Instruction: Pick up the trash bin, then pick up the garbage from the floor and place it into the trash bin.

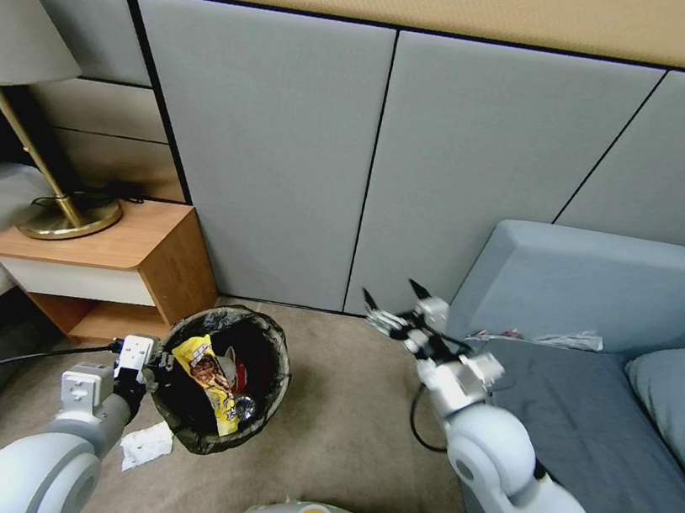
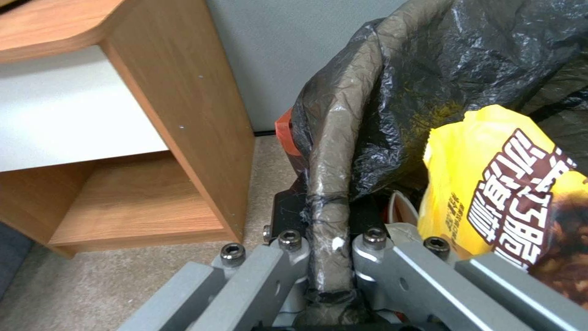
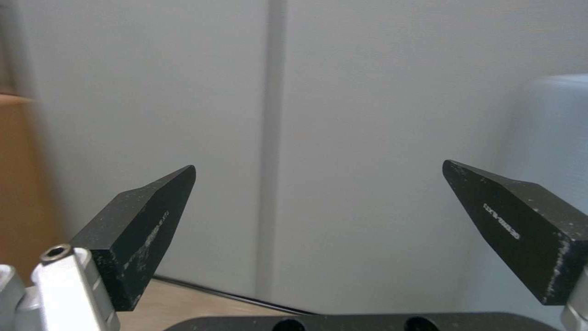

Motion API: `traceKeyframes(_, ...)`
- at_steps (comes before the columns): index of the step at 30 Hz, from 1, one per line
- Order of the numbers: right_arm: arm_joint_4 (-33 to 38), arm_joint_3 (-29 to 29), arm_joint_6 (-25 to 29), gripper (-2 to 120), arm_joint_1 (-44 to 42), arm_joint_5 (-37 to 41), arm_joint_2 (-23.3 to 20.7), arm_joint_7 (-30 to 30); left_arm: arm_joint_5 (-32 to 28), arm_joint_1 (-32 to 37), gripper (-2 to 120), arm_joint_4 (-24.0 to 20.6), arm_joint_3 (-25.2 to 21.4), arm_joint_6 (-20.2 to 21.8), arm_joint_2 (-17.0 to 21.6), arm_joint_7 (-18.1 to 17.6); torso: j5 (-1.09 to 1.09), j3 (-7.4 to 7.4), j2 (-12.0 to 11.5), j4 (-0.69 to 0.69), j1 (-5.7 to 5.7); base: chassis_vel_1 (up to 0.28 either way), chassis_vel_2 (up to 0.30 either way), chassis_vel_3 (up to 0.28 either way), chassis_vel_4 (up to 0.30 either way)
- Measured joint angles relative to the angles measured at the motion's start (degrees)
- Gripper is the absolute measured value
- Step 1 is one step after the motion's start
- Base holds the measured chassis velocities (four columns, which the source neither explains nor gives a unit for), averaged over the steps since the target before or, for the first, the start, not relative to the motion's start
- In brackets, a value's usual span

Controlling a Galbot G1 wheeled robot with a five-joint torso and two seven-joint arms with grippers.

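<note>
Crumpled white tissue (image 1: 145, 444) lies on the carpet (image 1: 336, 425) beside the left arm. Just ahead, the left tool (image 1: 155, 368) is clamped on the bag-wrapped rim of the trash bin (image 1: 267, 399), holding it near the nightstand (image 1: 116, 267). Inside sits a yellow snack wrapper (image 1: 215, 379) printed with brown Chinese characters, over red-and-white litter. Farther right, the right tool (image 1: 394, 299) hangs spread wide and empty before the grey wall panels (image 1: 289, 156), beside the sofa (image 1: 596, 386).

Trash bin (image 1: 257, 380) white wall hidden under black bag; lamp shade (image 1: 10, 23) cut by frame edge
</note>
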Motion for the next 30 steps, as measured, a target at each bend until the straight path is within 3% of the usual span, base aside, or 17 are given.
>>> traceKeyframes(5, -1.18, 2.21, 6.15, 100, -7.10, -5.18, 6.30, -0.84, 0.66, -0.51, 0, 0.00, -0.36, -0.38, 0.05, 1.12, -0.01, 0.00, 0.00, 0.02, 0.00, 0.000, 0.000, 0.000, 0.000)
traceKeyframes(12, -1.42, 2.92, 10.52, 100, -11.96, -9.55, 9.55, -1.30, 1.06, -0.92, 0, 0.00, -1.66, -0.56, 0.04, 1.73, -0.01, 0.00, 0.00, 0.01, 0.00, 0.000, 0.000, 0.000, 0.000)
traceKeyframes(30, -0.02, 4.48, 11.78, 100, -14.18, -9.83, 12.21, -1.40, 0.03, -1.85, 0, 1.09, -1.64, -0.65, -0.21, 3.14, 0.00, 0.01, 0.00, 0.00, 0.00, 0.000, 0.000, 0.000, 0.000)
